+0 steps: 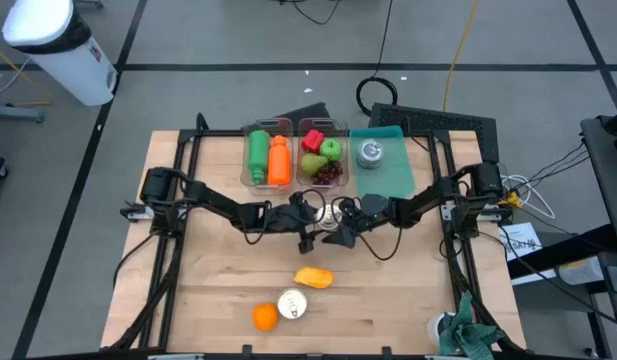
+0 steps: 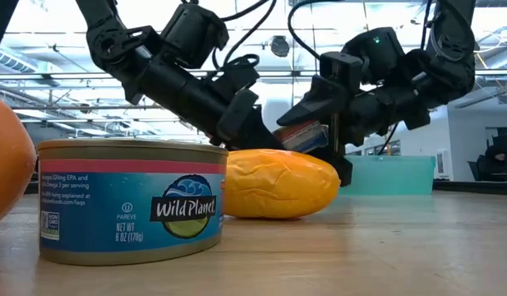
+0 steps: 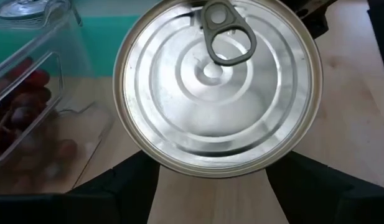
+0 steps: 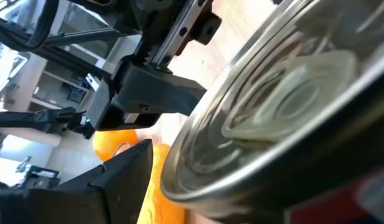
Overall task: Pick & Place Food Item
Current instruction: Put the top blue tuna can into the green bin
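A silver tin can (image 1: 333,212) with a red and white label (image 2: 302,134) hangs over the middle of the table, between both grippers. My left gripper (image 1: 318,215) reaches it from the table's left and my right gripper (image 1: 346,222) from the right. The left wrist view faces the can's pull-tab lid (image 3: 213,87), and the right wrist view faces its ribbed other end (image 4: 285,99). Only my left gripper is shut on the can. My left gripper has the can's side wall pinched between its two fingers (image 3: 132,177), just behind the lid's rim (image 3: 148,158). It comes slanting down from the table's left. The can lies on its side, lifted clear of the table. My right gripper is still open around the same can at its other end, one finger (image 4: 126,171) beside the rim (image 4: 179,168) and the other along the opposite side. It comes slanting down from the table's right. The can fills the view and hides the pads.
On the near half of the table lie a yellow mango (image 1: 313,277), a tuna can (image 1: 292,304) and an orange (image 1: 265,317). At the far edge stand two clear bins with bottles (image 1: 268,155) and fruit (image 1: 323,155), and a teal tray (image 1: 388,175) carrying another can (image 1: 369,153).
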`<state>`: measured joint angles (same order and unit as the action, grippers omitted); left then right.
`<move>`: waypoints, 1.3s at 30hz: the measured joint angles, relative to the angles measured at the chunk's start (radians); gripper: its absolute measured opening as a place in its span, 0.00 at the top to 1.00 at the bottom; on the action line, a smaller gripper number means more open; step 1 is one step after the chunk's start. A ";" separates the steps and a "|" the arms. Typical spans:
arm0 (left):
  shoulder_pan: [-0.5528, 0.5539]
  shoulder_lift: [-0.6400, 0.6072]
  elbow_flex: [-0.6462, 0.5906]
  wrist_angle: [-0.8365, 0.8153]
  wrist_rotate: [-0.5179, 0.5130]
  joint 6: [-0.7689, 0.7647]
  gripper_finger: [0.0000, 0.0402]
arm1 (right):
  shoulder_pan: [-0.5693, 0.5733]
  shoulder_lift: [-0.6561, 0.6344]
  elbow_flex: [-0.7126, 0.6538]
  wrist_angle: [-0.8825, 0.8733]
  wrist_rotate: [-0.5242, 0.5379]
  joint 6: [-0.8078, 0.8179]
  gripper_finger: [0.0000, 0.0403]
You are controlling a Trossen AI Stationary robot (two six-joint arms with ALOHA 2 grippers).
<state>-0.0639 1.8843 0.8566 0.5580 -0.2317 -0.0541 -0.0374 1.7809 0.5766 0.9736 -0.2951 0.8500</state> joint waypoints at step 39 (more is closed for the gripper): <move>-0.053 -0.001 0.001 -0.012 -0.041 -0.021 0.29 | -0.059 -0.187 -0.003 -0.069 -0.232 -0.163 0.62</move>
<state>-0.1173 1.8832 0.8574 0.5462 -0.2729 -0.0753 -0.0966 1.5937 0.5737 0.9043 -0.5274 0.6866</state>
